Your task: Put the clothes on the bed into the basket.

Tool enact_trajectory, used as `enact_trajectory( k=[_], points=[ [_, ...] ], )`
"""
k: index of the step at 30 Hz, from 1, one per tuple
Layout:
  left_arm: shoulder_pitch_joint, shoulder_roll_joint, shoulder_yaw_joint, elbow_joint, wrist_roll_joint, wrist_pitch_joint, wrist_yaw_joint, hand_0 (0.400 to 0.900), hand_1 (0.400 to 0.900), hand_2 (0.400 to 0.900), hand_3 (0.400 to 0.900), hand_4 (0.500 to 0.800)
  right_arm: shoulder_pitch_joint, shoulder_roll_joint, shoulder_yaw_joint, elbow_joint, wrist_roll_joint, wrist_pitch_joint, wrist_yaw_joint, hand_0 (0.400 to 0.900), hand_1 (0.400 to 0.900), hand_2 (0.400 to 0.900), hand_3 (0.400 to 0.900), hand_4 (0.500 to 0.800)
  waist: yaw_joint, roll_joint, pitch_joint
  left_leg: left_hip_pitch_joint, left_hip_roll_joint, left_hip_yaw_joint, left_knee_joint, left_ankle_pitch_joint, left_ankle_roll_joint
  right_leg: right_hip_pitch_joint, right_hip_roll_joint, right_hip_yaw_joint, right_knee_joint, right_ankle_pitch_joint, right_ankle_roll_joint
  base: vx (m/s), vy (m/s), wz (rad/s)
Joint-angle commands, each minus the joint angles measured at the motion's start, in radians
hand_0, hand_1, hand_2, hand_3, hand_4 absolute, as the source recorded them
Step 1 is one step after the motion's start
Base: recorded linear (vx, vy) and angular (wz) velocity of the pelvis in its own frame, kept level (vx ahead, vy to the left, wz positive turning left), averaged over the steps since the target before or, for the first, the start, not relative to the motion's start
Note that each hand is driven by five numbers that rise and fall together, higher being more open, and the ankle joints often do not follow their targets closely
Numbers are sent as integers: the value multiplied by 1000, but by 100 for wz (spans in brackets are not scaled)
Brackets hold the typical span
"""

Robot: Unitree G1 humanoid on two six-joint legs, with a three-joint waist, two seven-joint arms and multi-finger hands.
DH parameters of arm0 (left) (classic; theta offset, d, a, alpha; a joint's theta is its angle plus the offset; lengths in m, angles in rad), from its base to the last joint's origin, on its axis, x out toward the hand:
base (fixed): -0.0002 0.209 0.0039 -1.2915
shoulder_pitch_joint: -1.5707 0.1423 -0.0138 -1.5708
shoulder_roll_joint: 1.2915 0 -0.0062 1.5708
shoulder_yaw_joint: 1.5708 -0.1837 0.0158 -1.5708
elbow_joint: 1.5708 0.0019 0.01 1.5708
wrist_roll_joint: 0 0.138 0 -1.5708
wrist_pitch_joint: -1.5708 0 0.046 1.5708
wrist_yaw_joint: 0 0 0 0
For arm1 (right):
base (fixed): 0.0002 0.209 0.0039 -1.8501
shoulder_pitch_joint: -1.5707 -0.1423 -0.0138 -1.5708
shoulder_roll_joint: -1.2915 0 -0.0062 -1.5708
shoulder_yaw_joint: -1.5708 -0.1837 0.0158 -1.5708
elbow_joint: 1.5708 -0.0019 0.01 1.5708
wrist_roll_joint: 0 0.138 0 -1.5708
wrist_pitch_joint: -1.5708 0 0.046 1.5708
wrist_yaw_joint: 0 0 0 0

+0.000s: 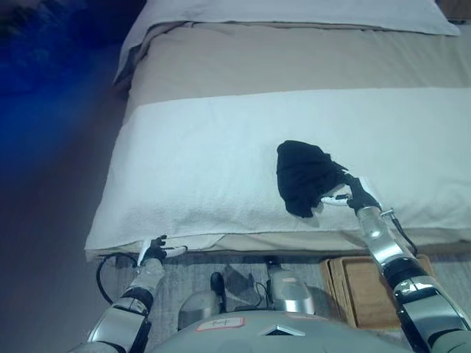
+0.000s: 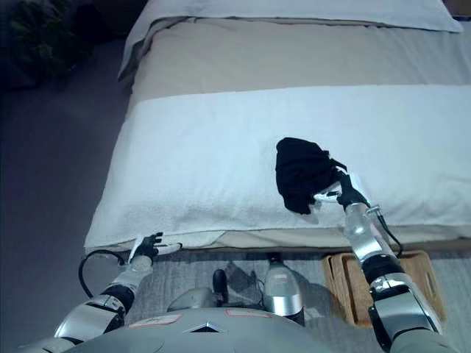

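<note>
Nearest, on the floor at the foot of the bed, a wooden basket [image 2: 412,290] sits by the right arm, partly cut off behind it. The left hand [image 1: 154,251] hangs idle at the bed's lower edge, fingers relaxed and holding nothing. The right hand [image 2: 340,193] reaches onto the white blanket [image 2: 221,162] and meets the near edge of a black garment [image 1: 305,176]; its fingers are spread open at the cloth, not yet pinching it. The garment lies bunched in a heap near the bed's front edge. It looks soft, light and limp, so it will sag and trail when lifted; a bunched fold is the best hold. Farther back lie a tan sheet [image 1: 294,62] and pale pillows [image 1: 309,15]
</note>
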Motion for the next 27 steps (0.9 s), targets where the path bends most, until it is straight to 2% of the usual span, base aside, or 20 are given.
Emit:
enact_trajectory(
  k=[1,4,7,10,15,19,27],
  points=[
    [-13,64,25,-18,28,-17,22,900,900,900,900,800,-40,-88,-66,-88,-65,-28,-59,900,900,900,900,800,-3,-26,-25,15,-77,22,5,-42,18,-57,-16,16,34,50,-45,272,-159,58],
    [-5,52,8,-19,42,-15,13,900,900,900,900,800,-34,-87,-57,-86,-75,-26,-57,900,900,900,900,800,-8,-15,-43,18,-62,4,5,-39,-1,-23,-14,-32,2,44,-54,233,-136,49],
    [-6,52,8,-20,48,-10,14,900,900,900,900,800,-18,-96,-71,-114,-74,-30,-57,900,900,900,900,800,-9,-9,-55,3,-54,15,5,-32,-15,-15,-21,-70,2,26,-53,109,-71,57],
    [-18,45,-2,-26,55,-4,17,900,900,900,900,800,-4,-109,-80,-144,-74,-34,-56,900,900,900,900,800,-21,1,-55,-34,-39,79,5,-18,-32,-15,-38,-119,2,15,-54,50,-46,51],
    [-17,47,7,-1,52,4,24,900,900,900,900,800,-30,-110,-30,-144,-95,-26,-42,900,900,900,900,800,-21,19,-53,-68,-31,83,5,-25,-31,-38,-29,-112,2,3,-58,78,-27,4],
    [-35,50,6,18,34,2,36,900,900,900,900,800,-102,-98,20,-76,-86,-23,-57,900,900,900,900,800,-14,33,-27,-129,-36,92,5,-15,-31,-104,-36,-103,2,17,-56,-57,6,-4],
    [-114,29,-52,57,-18,-10,71,900,900,900,900,800,-312,-72,161,165,-107,19,-91,900,900,900,900,800,6,97,11,-259,-54,101,5,18,-45,-234,-55,-75,2,47,-52,7,-7,-2]
  ],
)
